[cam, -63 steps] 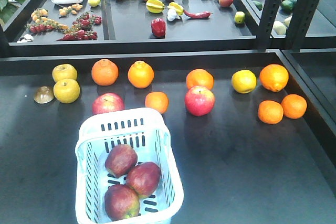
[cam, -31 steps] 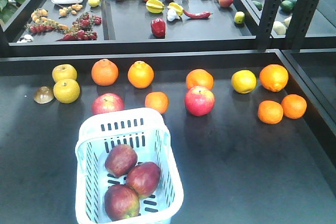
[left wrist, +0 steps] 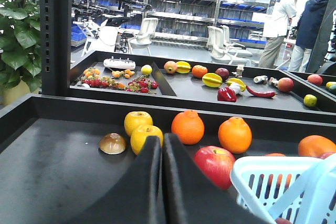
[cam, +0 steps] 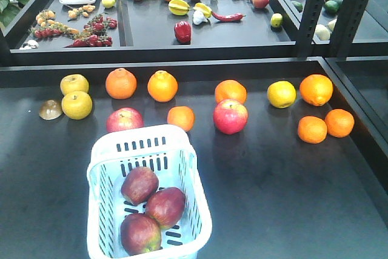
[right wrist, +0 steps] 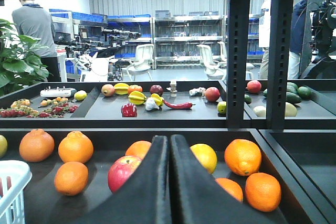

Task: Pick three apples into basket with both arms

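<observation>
Black table; apples in basket

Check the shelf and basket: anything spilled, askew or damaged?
Nothing stands out. Three dark red apples sit inside the basket, which stands upright, a bit skewed to the shelf edge. Loose fruit rests apart on the shelf; nothing spilled.
</observation>
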Tool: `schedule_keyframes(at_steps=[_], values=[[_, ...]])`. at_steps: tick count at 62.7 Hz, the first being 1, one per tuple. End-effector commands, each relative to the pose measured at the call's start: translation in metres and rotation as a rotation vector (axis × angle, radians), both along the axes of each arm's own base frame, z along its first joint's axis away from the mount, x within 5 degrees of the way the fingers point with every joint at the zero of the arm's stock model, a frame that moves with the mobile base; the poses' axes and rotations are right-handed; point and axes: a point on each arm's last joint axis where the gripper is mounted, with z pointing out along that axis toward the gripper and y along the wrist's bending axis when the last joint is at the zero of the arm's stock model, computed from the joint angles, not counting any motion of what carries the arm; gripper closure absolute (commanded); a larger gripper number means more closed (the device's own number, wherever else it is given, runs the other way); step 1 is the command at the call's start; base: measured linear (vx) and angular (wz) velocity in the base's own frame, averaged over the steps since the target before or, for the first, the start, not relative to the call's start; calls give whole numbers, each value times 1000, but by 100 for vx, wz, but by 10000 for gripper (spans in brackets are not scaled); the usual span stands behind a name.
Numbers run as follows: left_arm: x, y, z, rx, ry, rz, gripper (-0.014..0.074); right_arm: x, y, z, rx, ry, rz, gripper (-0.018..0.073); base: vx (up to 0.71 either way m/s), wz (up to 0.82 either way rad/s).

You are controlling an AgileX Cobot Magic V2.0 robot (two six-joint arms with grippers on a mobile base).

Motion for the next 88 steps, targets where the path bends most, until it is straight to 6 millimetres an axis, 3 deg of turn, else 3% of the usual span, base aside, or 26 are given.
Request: schedule_keyframes(at_steps=[1, 88], values=[[-2, -1, 17, -5, -107, -5, 602, -1, 1, 2, -7, -65, 13, 564, 0, 0], [-2, -1, 17, -5, -107, -5, 602, -1, 1, 1, -6, -60, 11, 564, 0, 0]])
